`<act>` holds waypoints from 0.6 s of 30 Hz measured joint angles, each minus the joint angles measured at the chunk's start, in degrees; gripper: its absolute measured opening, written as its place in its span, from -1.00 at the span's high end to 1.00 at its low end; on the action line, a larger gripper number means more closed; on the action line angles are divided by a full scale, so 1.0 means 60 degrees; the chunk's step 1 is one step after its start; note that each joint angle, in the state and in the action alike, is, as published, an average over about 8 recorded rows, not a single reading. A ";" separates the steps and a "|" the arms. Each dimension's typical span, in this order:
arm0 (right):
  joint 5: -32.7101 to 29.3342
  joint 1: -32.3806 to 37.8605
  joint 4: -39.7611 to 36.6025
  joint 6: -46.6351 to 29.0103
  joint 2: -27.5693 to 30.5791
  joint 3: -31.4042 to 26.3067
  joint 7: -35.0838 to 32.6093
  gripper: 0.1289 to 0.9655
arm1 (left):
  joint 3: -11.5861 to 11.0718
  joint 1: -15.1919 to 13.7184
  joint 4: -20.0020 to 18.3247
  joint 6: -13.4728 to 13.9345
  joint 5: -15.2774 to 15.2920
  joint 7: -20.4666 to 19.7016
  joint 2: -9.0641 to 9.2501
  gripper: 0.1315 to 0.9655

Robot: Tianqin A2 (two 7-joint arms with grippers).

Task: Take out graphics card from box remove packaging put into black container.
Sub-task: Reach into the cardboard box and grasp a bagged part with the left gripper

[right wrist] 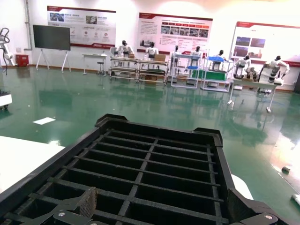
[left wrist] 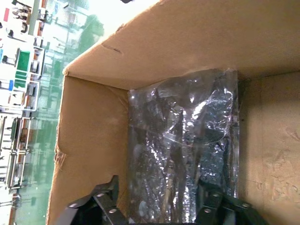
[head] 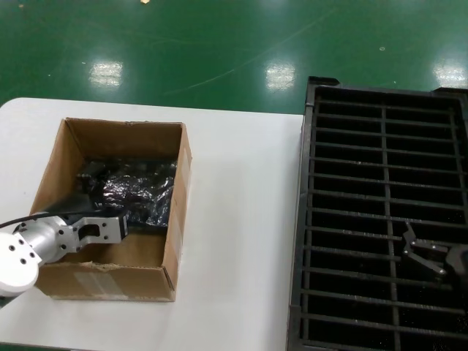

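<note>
Head view: my left gripper [head: 124, 225] is inside the box [head: 110, 281], at the near edge of the bagged graphics card [head: 135, 191]. My right gripper [head: 420, 252] hangs parted and empty over the black container [head: 307, 219], beside the box.

Left wrist view: my fingers [left wrist: 105, 206] straddle the anti-static bag [left wrist: 187, 150], not yet closed. Step in hand: extraction. Next: close squarely, lift clear.

Right wrist view: open fingertips [right wrist: 86, 204] above empty slots.

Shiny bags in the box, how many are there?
1 shows: a crinkly bag lying on the floor of the cardboard box, right before the left gripper. More could hide underneath.
</note>
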 joint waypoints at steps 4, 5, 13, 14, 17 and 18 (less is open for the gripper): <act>0.0000 0.0000 0.0000 0.0000 0.0000 0.0000 0.0000 -1.00 | -0.0028 0.0063 -0.0003 -0.0069 -0.0140 0.0194 0.0019 -0.01; 0.0000 0.0000 0.0000 0.0000 0.0000 0.0000 0.0000 -1.00 | -0.0037 0.0083 -0.0024 -0.0078 -0.0155 0.0214 0.0013 0.06; 0.0000 0.0000 0.0000 0.0000 0.0000 0.0000 0.0000 -1.00 | -0.0148 0.0347 -0.0510 -0.0136 -0.0023 0.0035 -0.0152 0.45; 0.0000 0.0000 0.0000 0.0000 0.0000 0.0000 0.0000 -1.00 | -0.0168 0.0386 -0.0598 -0.0141 0.0022 -0.0020 -0.0180 0.50; 0.0000 0.0000 0.0000 0.0000 0.0000 0.0000 0.0000 -1.00 | -0.0243 0.0503 -0.0880 -0.0142 0.0197 -0.0216 -0.0266 0.61; 0.0000 0.0000 0.0000 0.0000 0.0000 0.0000 0.0000 -1.00 | -0.0274 0.0542 -0.0980 -0.0138 0.0268 -0.0292 -0.0295 0.61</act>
